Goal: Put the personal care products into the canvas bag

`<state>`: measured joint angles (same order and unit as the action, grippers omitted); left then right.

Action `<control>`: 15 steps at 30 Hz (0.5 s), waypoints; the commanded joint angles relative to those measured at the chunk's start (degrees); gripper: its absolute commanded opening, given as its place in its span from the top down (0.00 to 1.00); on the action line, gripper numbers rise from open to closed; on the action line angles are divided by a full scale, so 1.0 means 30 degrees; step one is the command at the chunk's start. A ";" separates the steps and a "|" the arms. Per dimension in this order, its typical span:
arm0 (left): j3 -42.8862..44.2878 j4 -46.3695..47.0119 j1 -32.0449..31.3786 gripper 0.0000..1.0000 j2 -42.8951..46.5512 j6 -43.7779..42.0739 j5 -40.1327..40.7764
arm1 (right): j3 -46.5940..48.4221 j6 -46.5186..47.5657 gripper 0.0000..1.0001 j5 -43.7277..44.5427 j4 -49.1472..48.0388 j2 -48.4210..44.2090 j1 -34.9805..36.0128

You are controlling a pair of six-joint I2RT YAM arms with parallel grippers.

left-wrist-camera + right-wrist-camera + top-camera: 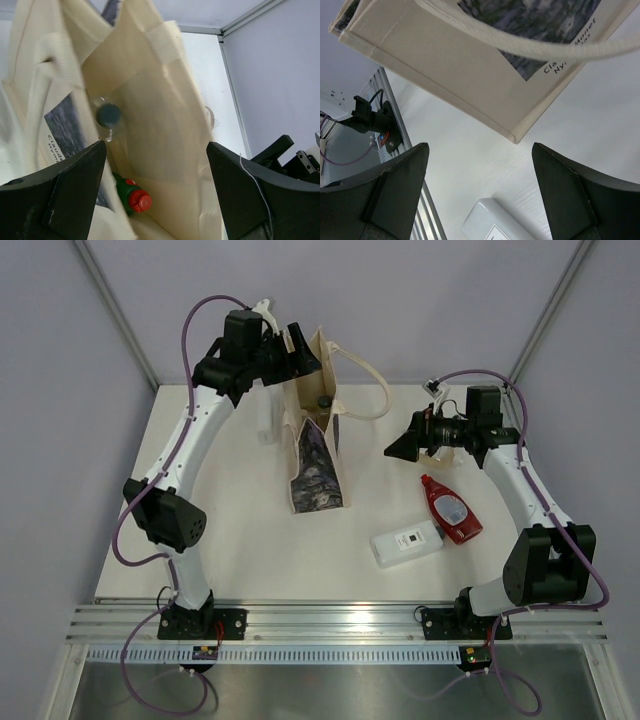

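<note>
A: Where is the canvas bag [318, 455]?
B: Upright in the upper middle of the top view, mouth open, with its dark print facing the lower edge of the frame.
A: And inside?
B: The left wrist view looks down into it. A clear bottle with black cap [107, 115] sits left of centre, and a green bottle with red cap [131, 196] is at the bottom of the frame.
A: The left gripper [156, 147]?
B: Released, fingers wide apart over the bag's mouth, nothing between them.
A: The right gripper [403, 448]?
B: Also spread wide and empty, right of the bag and apart from it.
A: What lies outside?
B: On the tabletop [240, 540], to the lower right of the bag, lies the flat red bottle [450, 508]. The white rectangular bottle [407, 543] is just beside it, lower left. A whitish bottle [265, 412] stands just left of the bag.
</note>
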<state>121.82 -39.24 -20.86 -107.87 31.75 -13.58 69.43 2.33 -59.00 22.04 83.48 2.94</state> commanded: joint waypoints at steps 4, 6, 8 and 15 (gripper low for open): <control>0.0849 0.0981 -0.0019 0.14 0.0888 -0.2668 0.1420 | 0.2809 0.6127 0.06 0.3017 0.4859 0.0909 -0.0072; 0.0122 0.1011 -0.0019 0.11 0.1531 -0.3986 0.1772 | 0.4624 0.9729 0.06 0.4511 0.7953 0.2338 -0.0072; -0.0991 0.1624 0.0010 0.08 0.3023 -0.5097 0.2417 | 0.6406 1.3323 0.03 0.5716 1.0712 0.3485 -0.0101; -0.9630 0.4934 0.0713 0.01 0.9643 -0.6422 0.4028 | 1.1101 2.0169 0.01 1.1776 1.5298 0.9954 -0.0072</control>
<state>98.96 -32.38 -20.08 -87.50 16.23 -5.65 97.69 48.77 -35.11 57.39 107.00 2.92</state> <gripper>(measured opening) 0.981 0.993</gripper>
